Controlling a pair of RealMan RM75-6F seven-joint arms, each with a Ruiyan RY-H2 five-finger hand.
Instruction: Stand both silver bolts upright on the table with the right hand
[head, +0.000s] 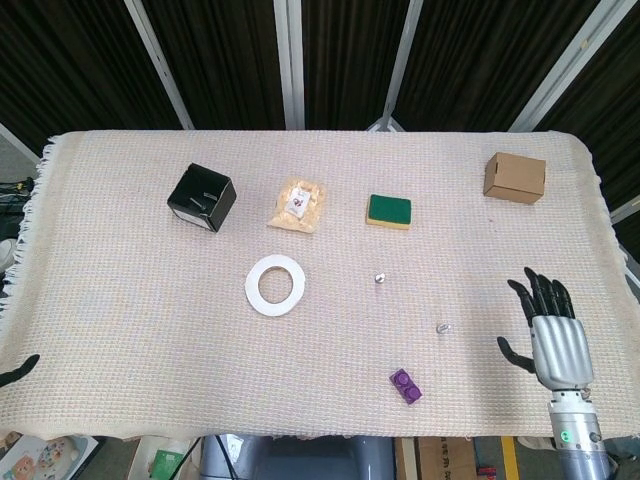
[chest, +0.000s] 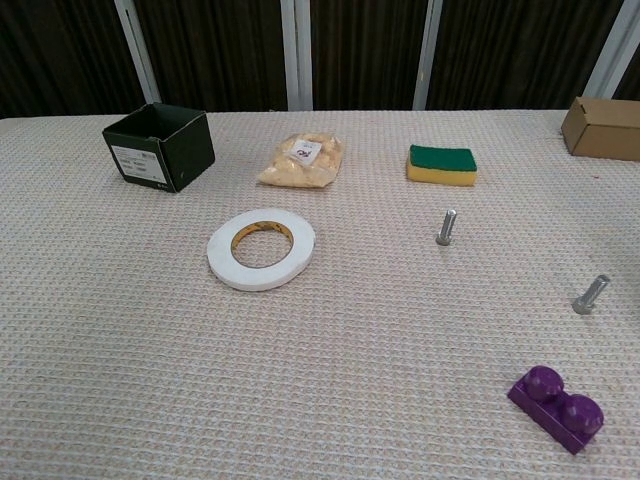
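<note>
One silver bolt (chest: 445, 227) stands upright on its head, shank pointing up, below the green sponge (chest: 441, 164). The other bolt (chest: 590, 294) also stands upright on its head, shank pointing up, above the purple block (chest: 557, 407). My right hand (head: 551, 335) hovers apart, fingers spread, holding nothing; my left fingertips (head: 18, 368) barely show, so I cannot tell their state.

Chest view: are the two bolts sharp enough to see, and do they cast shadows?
Chest view: both upright bolts look sharp, with only faint, soft shadows under even light. Head view: they shrink to tiny specks.
</note>
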